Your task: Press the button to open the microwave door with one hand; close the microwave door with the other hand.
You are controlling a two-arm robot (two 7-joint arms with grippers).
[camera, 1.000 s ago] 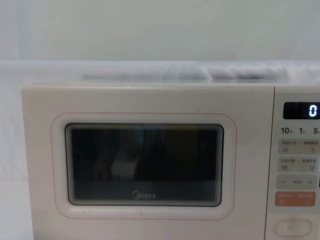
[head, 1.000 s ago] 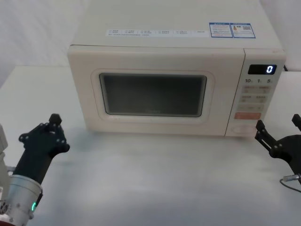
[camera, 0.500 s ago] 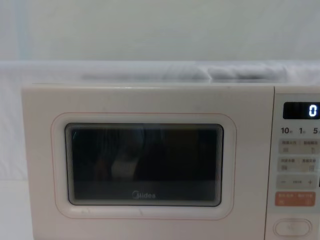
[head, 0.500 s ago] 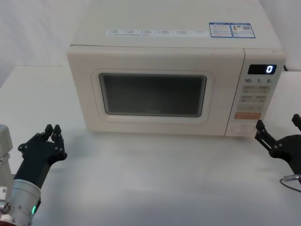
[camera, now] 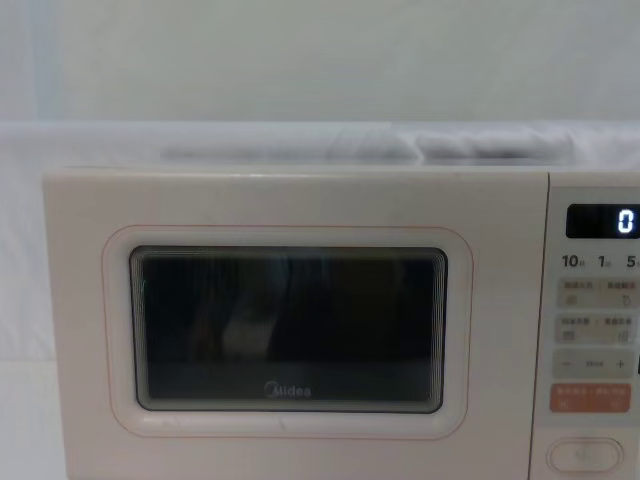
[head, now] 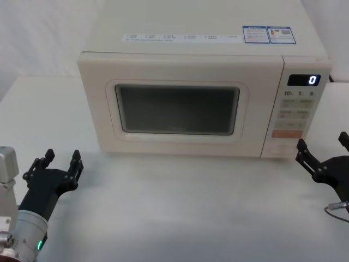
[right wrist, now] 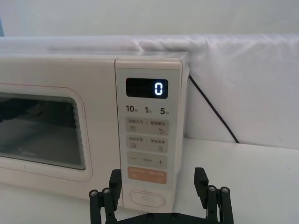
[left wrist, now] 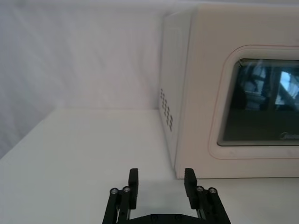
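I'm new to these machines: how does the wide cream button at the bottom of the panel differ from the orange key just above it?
The button is cream like the panel, marked off by a thin outline; the orange key stands out in colour. The button is a rounded oblong; the orange key is more rectangular. The button sits lowest on the panel, the orange key directly above it. Both are wide, and the right hand, fingers apart, touches neither.

Microwave door (head: 180, 106) cream, dark window (thin pink outline); orange key (right wrist: 145, 175) above cream button (right wrist: 146, 198); my grippers black.
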